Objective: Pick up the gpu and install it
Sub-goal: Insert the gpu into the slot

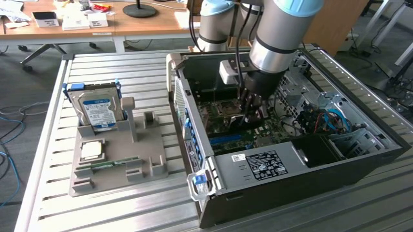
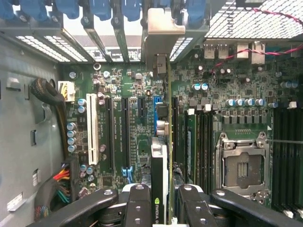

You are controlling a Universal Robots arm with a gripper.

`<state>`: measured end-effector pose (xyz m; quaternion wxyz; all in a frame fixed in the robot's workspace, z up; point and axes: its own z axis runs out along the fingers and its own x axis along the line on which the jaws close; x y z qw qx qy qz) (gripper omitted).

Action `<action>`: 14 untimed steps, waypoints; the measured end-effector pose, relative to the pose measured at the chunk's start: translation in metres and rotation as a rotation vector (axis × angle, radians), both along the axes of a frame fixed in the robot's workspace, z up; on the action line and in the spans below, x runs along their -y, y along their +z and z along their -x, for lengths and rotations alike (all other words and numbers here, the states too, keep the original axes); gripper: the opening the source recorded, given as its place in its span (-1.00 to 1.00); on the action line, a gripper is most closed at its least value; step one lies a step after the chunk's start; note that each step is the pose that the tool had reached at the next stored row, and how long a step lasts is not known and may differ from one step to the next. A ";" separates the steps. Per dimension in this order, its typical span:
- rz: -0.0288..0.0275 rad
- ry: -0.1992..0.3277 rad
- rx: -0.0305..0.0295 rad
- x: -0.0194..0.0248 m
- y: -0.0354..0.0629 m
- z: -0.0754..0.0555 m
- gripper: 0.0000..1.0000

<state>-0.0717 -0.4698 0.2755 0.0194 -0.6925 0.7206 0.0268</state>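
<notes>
My gripper (image 1: 253,110) reaches down inside the open computer case (image 1: 361,159), over the motherboard. In the wrist view the gpu (image 2: 159,158) appears edge-on: a thin green card with a black fan block bearing a green logo, and its silver end bracket (image 2: 163,28) against the case's rear slot openings. The gripper (image 2: 163,201) is shut on the gpu, with black fingers (image 2: 137,203) on either side of it. The card stands upright above the motherboard, in line with the long expansion slots (image 2: 125,137). Whether its edge sits in a slot is hidden.
An empty CPU socket (image 2: 241,165) and memory slots lie beside the card. Cables bunch near the case wall (image 2: 52,99). Outside the case, a grey holder (image 1: 145,150) carries a hard drive (image 1: 96,108), a CPU chip (image 1: 92,150) and a memory stick (image 1: 113,163).
</notes>
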 end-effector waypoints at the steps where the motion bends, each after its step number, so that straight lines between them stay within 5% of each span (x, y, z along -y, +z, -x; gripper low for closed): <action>1: 0.0002 0.001 0.0016 0.0000 -0.0002 0.001 -0.47; 6: 0.0005 0.014 0.0079 0.0001 -0.0014 0.002 -0.47; 14: 0.0001 0.016 0.0085 -0.0001 -0.0016 0.003 -0.47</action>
